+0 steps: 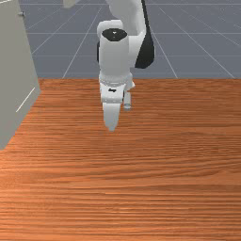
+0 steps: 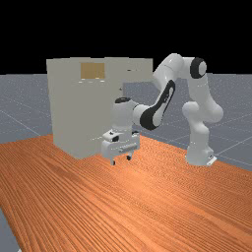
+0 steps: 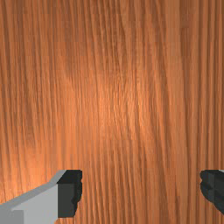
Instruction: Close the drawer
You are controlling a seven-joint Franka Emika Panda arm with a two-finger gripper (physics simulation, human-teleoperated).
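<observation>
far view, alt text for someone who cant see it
A white and grey robot arm reaches over an orange-brown wooden table, its open gripper pointing down near a tall pale cabinet, whose top drawer juts out toward the far view's right.

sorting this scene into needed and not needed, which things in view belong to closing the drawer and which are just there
For the job:
- drawer, sticking out of the cabinet
- cabinet, which the drawer slides into
- gripper, open
- robot arm

Just there:
- table, only a surface underneath
</observation>
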